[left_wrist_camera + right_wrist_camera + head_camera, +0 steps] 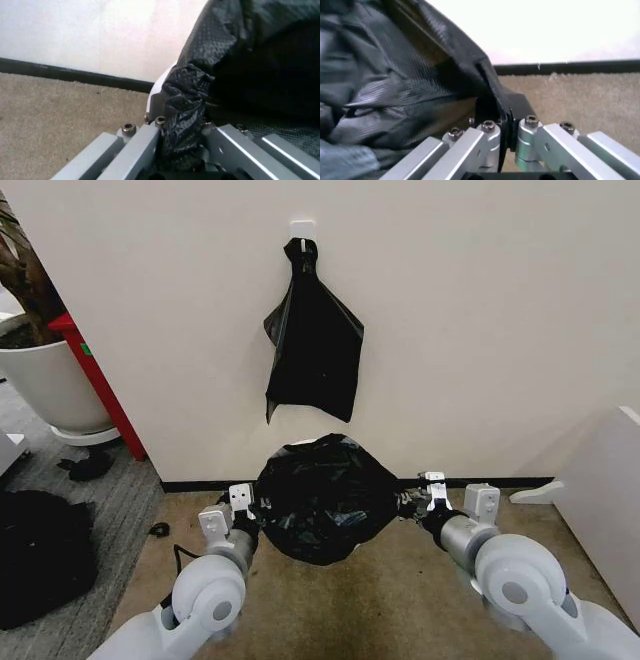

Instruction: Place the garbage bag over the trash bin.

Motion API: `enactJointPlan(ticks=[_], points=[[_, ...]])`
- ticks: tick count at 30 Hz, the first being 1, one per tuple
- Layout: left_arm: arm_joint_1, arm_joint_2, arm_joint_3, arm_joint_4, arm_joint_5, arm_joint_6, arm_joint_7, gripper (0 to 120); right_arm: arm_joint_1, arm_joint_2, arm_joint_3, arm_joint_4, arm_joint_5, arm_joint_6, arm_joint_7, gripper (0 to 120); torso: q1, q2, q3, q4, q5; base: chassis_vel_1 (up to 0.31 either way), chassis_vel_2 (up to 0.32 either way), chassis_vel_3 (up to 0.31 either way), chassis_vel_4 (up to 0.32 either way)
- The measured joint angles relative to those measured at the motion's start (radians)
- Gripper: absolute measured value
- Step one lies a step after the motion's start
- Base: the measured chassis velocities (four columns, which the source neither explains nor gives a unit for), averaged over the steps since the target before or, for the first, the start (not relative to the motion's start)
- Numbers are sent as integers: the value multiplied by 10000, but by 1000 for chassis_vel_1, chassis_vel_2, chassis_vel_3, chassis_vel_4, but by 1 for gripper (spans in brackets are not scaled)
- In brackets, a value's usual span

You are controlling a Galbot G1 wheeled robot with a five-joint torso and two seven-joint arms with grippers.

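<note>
On carpet before wall: garbage bag [325,498] stretched round between both grippers, low, just in front of baseboard. Left gripper [247,513] clamped on bag's left edge; bunched film pinched between fingers [137,150]. Sliver of white trash bin [161,87] showing beside bag. Right gripper [412,502] clamped on right edge; film between fingers [470,148]. Second black bag [314,340] hanging from wall hook [302,227] above.

The left gripper [181,157] pinches a bunched fold of the garbage bag [250,67] between its metal jaws, over beige carpet [55,116] near a white wall [95,33] with dark baseboard [75,75].
</note>
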Motion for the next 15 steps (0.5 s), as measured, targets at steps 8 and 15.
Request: enactJointPlan(ticks=[8,15], points=[[262,38,-223,-83,7,0,203,0,18,-131,-6,-1223,-932,281,-2345,0,0,0,0,1,0,0,0,0,0],[364,32,-252,-127,15,-11,281,0,25,-171,-105,-1856,-1608,902,-4503,0,0,0,0,1,-1,0,0,0,0]])
